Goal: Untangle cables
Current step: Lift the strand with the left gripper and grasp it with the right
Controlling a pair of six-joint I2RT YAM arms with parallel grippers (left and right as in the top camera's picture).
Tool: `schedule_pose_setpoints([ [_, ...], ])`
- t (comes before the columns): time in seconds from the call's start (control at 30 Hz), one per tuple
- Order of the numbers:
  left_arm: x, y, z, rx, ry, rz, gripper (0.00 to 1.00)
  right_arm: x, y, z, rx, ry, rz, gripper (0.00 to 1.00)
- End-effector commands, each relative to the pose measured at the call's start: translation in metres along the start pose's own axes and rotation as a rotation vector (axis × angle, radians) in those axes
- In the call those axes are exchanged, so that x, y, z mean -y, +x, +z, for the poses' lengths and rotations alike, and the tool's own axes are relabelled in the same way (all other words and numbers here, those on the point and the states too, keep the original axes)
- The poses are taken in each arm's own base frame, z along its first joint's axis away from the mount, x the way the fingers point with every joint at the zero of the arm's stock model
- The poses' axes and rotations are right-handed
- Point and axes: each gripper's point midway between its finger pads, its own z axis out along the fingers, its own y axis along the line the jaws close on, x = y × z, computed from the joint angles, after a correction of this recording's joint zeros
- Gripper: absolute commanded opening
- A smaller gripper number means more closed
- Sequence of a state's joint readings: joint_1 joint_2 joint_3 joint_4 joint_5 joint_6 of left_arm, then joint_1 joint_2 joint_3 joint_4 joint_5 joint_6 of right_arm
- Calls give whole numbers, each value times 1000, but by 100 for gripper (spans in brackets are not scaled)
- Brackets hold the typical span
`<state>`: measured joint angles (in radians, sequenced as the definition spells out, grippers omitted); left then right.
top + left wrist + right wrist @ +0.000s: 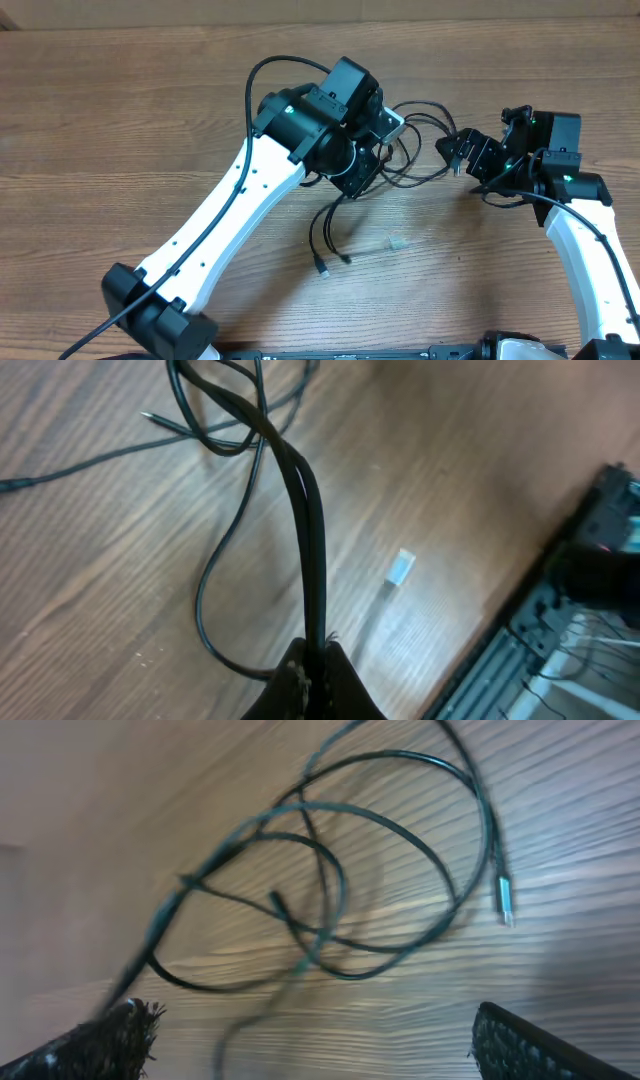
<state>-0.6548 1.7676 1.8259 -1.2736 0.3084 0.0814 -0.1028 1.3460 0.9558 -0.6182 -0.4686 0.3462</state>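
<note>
Overhead: thin black cables [408, 150] lie tangled on the brown wooden bench [120, 120] between both arms, with two plug ends trailing frontward. Left wrist: the left end effector [315, 678] is pressed together, pinching two strands. Right wrist: the right end effector [310, 1030] is spread wide, with blurred cable loops lying beyond it.
</note>
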Motion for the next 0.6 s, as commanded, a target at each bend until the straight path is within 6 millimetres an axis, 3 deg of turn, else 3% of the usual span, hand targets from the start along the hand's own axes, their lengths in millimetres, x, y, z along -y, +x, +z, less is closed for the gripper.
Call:
schedule_pose_setpoints([
  [0.0, 15, -1, -5, 9, 81, 39, 4, -29, -3, -3, -32, -135, 50, 100],
  [0.13, 46, -2, -14, 41, 249, 118, 4, -31, 7, 5, -73, -137, -4, 100],
  [0.37, 54, -9, -40, 139, 240, 206, 4, -41, 28, 29, -166, -140, 38, 100],
  [0.57, 60, -13, -58, 200, 228, 243, 4, -50, 20, 34, -153, -153, 241, 98],
])
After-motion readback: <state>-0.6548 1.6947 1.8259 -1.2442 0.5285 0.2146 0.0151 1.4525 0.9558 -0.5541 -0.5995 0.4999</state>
